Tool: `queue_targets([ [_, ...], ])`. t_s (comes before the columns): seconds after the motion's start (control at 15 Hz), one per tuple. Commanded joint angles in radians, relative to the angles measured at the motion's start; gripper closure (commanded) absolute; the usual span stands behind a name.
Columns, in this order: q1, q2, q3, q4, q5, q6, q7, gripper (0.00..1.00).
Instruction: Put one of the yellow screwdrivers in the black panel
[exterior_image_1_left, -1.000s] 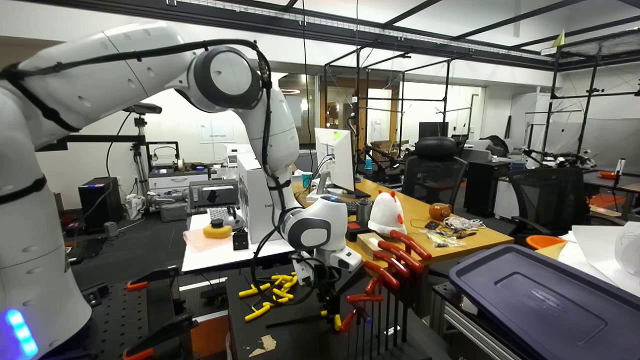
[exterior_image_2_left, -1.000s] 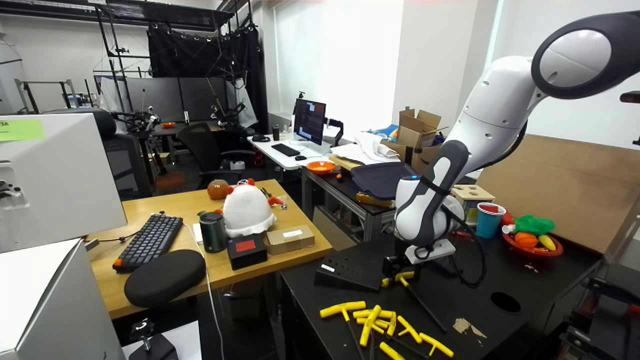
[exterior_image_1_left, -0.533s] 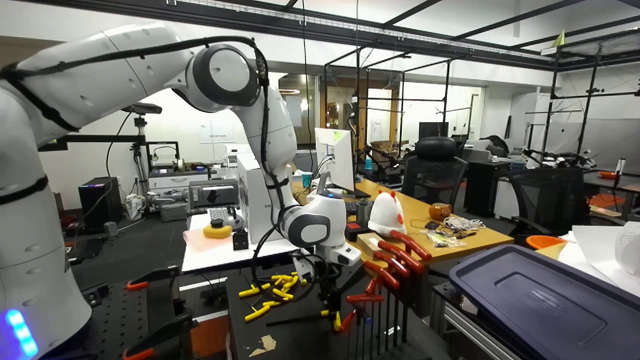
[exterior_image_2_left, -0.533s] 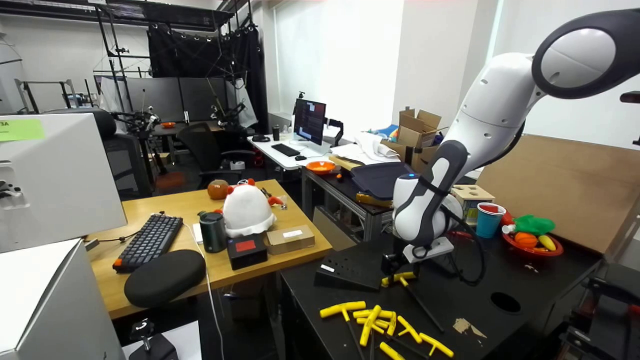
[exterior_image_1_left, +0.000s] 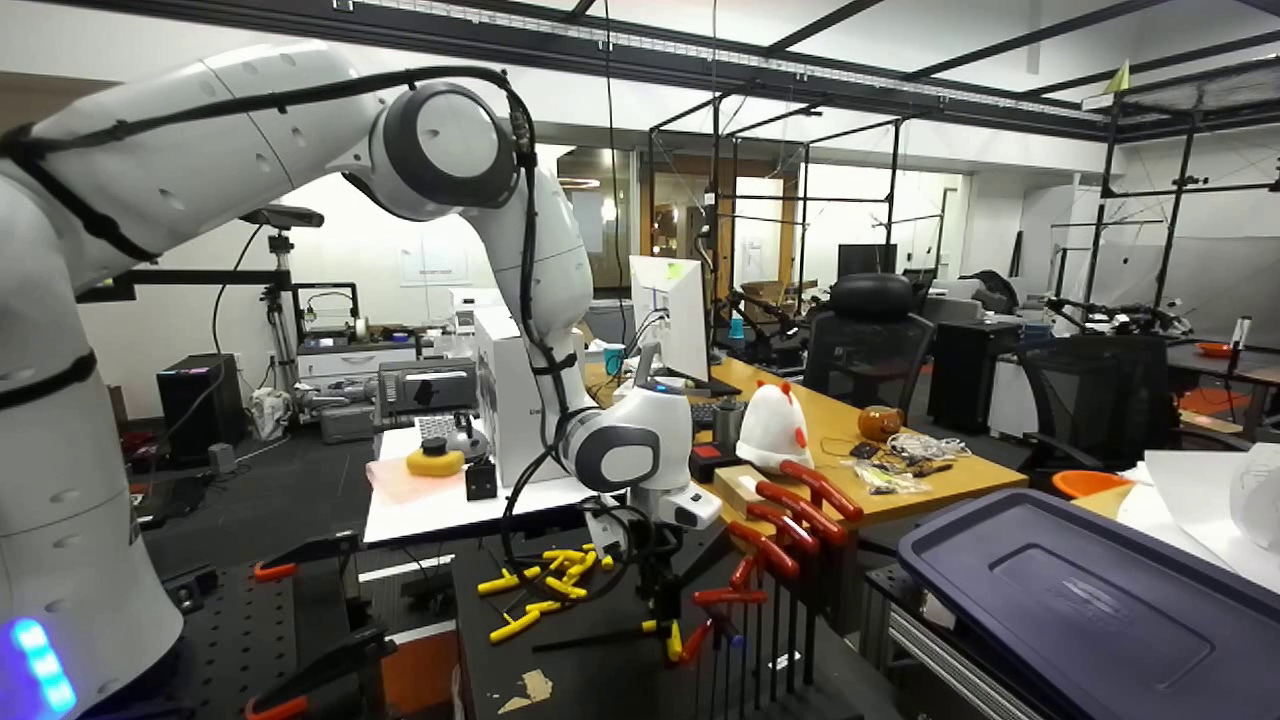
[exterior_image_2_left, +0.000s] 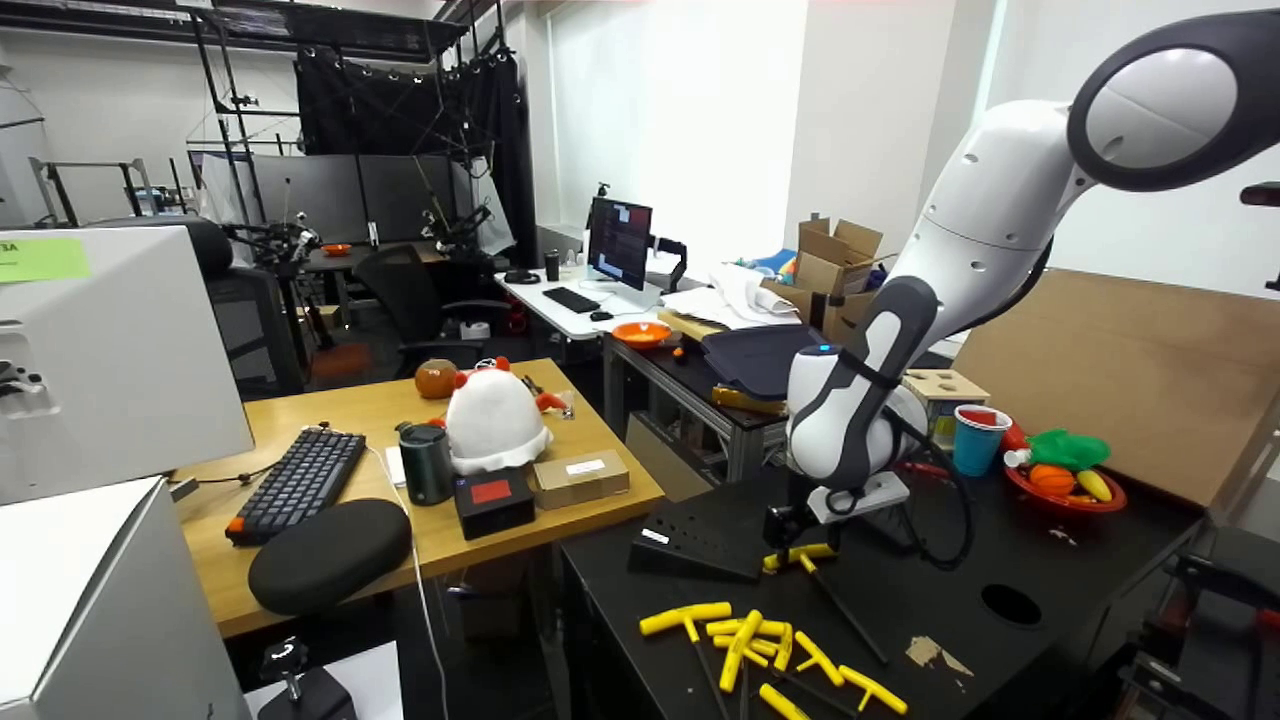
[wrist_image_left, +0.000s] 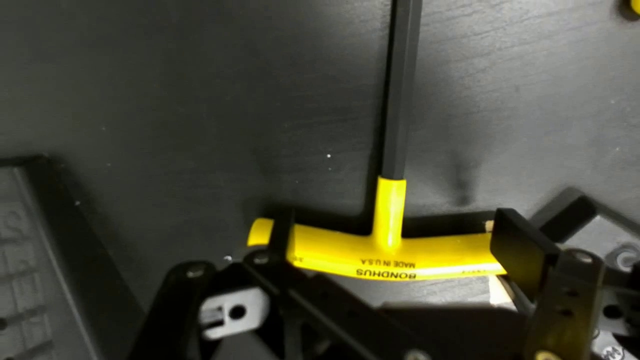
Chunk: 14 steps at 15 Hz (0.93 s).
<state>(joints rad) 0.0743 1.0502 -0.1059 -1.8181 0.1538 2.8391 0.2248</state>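
Currently ungrasped: yellow T-handled screwdriver (wrist_image_left: 390, 215) with black shaft, lying on black tabletop (exterior_image_2_left: 940, 600), apart from pile of other yellow screwdrivers (exterior_image_2_left: 741, 650) | black two-fingered gripper (wrist_image_left: 402, 242) spread wide, empty, spanning nearly the whole handle | width presumably chosen to clear that crossbar before closing

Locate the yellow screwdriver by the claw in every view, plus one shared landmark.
Wrist view: screwdriver just right of centre, shaft leaving the top edge.
In an exterior view: screwdriver at bottom, near centre, shaft pointing left.
In an exterior view: screwdriver right of centre, low, shaft pointing down-right.
Shared landmark: the claw, close by it in all three.
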Motion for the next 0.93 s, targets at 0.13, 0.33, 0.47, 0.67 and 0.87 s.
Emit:
queue_targets([
  [0.13,-0.007,-0.041,0.012,-0.056,0.002,-0.014,0.015,0.0],
  [0.33,-0.017,-0.033,0.025,-0.051,0.005,-0.023,0.01,0.0],
  [0.47,-0.016,-0.033,0.029,-0.054,0.006,-0.016,0.012,0.0],
  [0.67,-0.017,-0.031,0.031,-0.051,0.006,-0.019,0.013,0.0],
  [0.87,-0.018,-0.027,0.031,-0.052,0.006,-0.014,0.012,0.34],
])
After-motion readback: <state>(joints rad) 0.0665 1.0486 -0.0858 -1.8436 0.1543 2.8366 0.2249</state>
